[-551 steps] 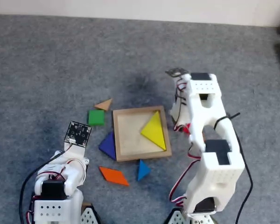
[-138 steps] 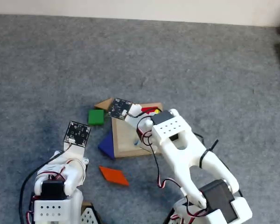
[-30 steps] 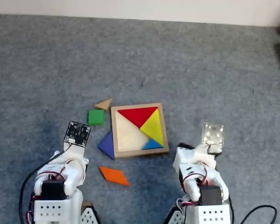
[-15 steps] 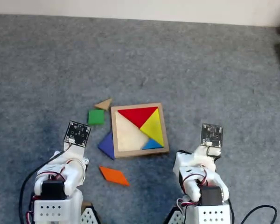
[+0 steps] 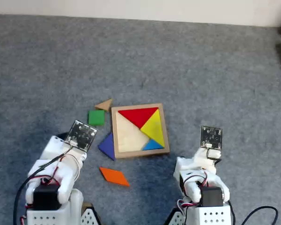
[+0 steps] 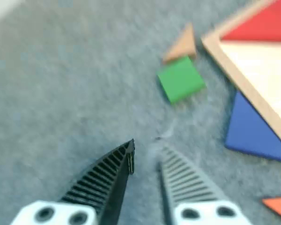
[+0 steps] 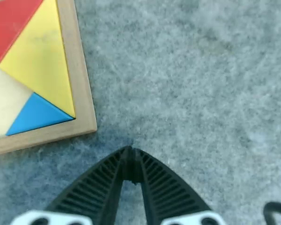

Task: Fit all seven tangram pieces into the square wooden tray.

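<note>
Orange piece [image 5: 114,176]: nearest loose one, flat on the carpet, so I'd drop straight down and pinch across its thin edges.
Left claw [image 6: 146,146]: open just a crack, empty, over carpet short of the blue triangle [image 6: 257,136] and green square [image 6: 180,78].
Right claw [image 7: 131,151]: tips pinched together, holding nothing, just beside the tray [image 5: 136,154].
Tray: three pieces in, four out.

White moulded shells on left arm [image 5: 54,183] and right arm [image 5: 201,187], black servo blocks [image 5: 47,199] set in, red and white wires [image 5: 193,179] looping between joints. Black square circuit board [image 5: 82,135] atop each wrist. Up close, black ribbed fingers [image 6: 107,183] tapering to points on left claw [image 6: 146,147] and right claw [image 7: 131,150], white bases [image 6: 196,216] with screw holes [image 6: 44,214].
</note>
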